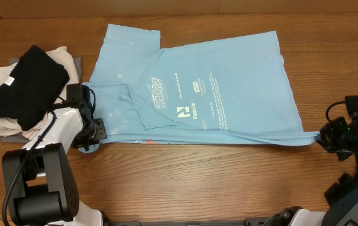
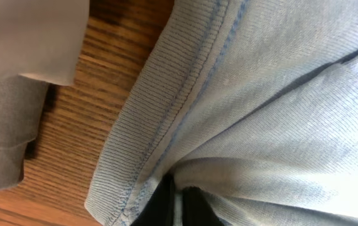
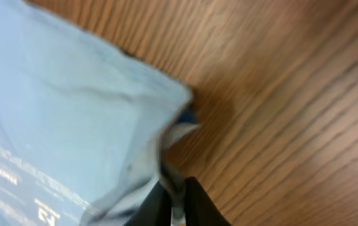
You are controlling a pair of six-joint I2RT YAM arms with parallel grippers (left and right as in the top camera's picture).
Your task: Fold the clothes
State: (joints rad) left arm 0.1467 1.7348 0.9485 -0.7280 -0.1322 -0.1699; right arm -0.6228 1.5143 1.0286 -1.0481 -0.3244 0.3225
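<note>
Progress: early, I judge. My left fingers (image 2: 157,204) and right fingers (image 3: 201,207) are each pinching the sky-blue T-shirt (image 1: 229,81), which is lying stretched between them on the worktop (image 1: 198,182), barely folded. Piled garments (image 1: 28,81) beside my left fingers are waiting.

Reaches in low at the left with the left end effector (image 1: 100,130), fingers pinched on the T-shirt (image 1: 229,81). Holds the right end effector (image 1: 320,138) low at the far right, fingers nipped on its corner.
</note>
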